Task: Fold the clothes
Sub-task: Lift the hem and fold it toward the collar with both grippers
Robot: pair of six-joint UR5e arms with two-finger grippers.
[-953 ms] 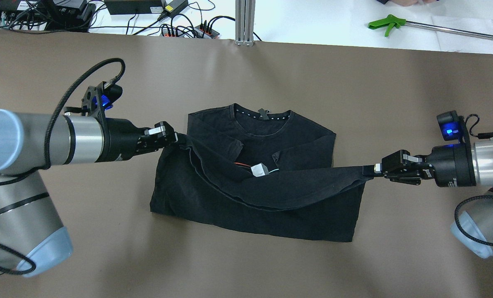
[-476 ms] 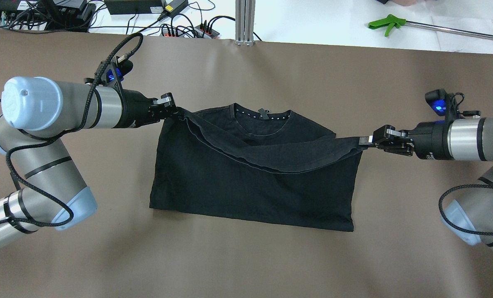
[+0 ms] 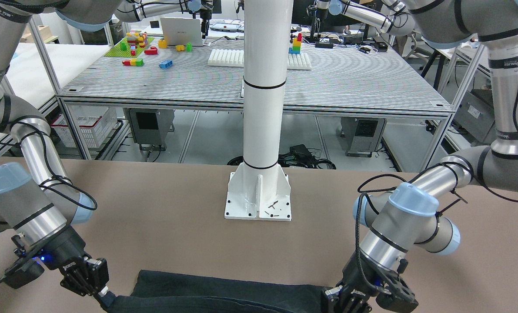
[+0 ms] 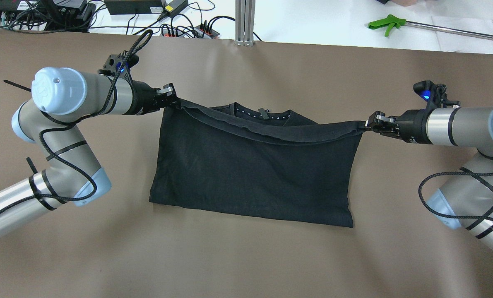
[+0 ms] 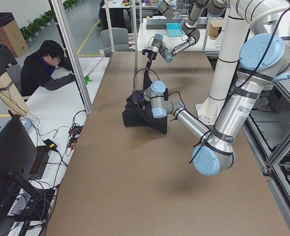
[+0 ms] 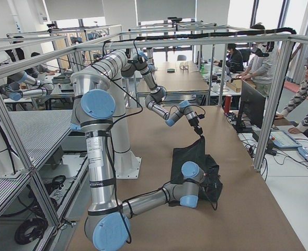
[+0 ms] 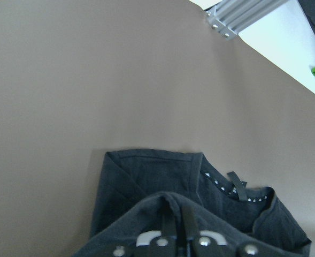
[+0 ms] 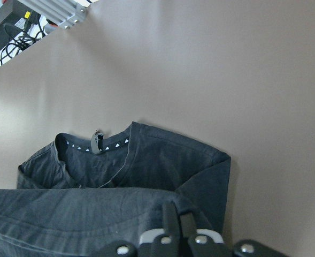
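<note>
Overhead exterior view has the black garment (image 4: 250,178) lying mid-way across the table (image 4: 246,256), and its hem (image 4: 271,134) is up off the lower layer, pulled taut between the two arms! On one corner the left pincer (image 4: 174,100) is clamped tight, on the other the right pincer (image 4: 367,125). Just beyond the raised edge, the collar (image 4: 263,112) peeks out.

Bright, even overhead light fills every view. The matte brown table surface (image 4: 246,256) carries pale sheen streaks near its far edge and soft shadows. The thin black fabric garment (image 4: 250,174) reads almost featureless, folds barely showing. Both wrist views look slightly soft.
</note>
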